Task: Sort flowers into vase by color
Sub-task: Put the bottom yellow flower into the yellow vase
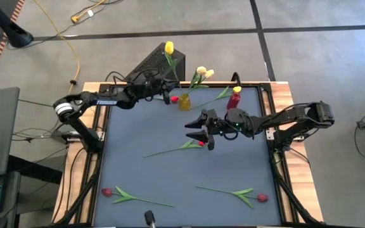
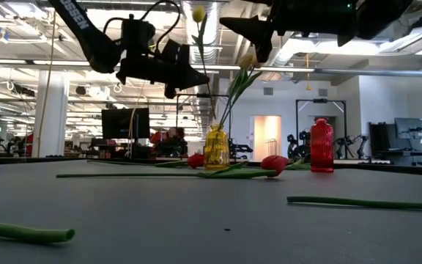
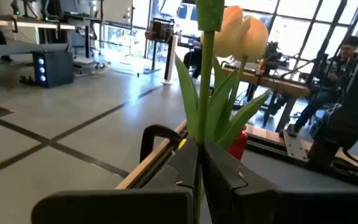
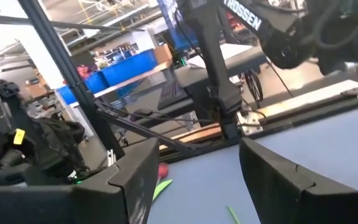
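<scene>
A yellow vase (image 1: 184,101) at the table's far edge holds cream-yellow tulips (image 1: 201,73). My left gripper (image 1: 167,92) stands just left of it, shut on a yellow tulip (image 1: 168,47). A red vase (image 1: 234,99) stands to the right. My right gripper (image 1: 195,131) hovers open over mid-table, above a red tulip (image 1: 201,144) lying flat. Two more red tulips (image 1: 107,191) (image 1: 262,197) lie near the near edge. Another red head (image 1: 174,99) lies by the yellow vase, and a green stem (image 1: 217,97) lies between the vases. My left gripper pinches the yellow tulip's green stem (image 3: 201,134) between its two fingers, well below the head (image 2: 198,13). The fingers come level from the table's left and lie across the stem. The tulip stands upright, its stem running down toward the yellow vase's mouth (image 2: 215,129).
The table's raised wooden rim (image 1: 94,136) frames the grey mat. A dark box (image 1: 154,63) sits behind the far edge near my left arm. People sit at desks in the room beyond. Open mat lies between the middle tulip and the two near ones.
</scene>
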Available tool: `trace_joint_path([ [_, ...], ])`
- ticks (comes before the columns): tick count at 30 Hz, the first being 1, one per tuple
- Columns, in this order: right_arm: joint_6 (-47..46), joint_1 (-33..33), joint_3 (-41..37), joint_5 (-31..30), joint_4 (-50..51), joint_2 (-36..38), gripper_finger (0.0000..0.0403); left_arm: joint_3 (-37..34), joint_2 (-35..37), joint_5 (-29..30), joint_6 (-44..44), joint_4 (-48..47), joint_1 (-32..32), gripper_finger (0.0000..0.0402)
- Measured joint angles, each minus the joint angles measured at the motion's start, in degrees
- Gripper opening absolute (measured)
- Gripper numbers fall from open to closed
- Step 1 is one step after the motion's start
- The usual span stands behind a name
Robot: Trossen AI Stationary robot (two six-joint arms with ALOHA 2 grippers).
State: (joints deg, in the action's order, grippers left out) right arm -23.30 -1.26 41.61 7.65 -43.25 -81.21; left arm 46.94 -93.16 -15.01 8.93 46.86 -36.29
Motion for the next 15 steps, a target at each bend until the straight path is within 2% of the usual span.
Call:
trace_joint_path([
  [10, -0.80, -0.39, -0.01, 0.01, 0.44, 0.00, 0.0249, 0.00, -0.39, -0.09, -1.60, -0.84, 0.31, 0.0000],
  [15, -0.82, -0.48, -0.01, -0.01, 0.68, 0.52, 0.0249, 0.04, -3.02, 0.94, -4.09, -0.31, 1.10, 0.0000],
])
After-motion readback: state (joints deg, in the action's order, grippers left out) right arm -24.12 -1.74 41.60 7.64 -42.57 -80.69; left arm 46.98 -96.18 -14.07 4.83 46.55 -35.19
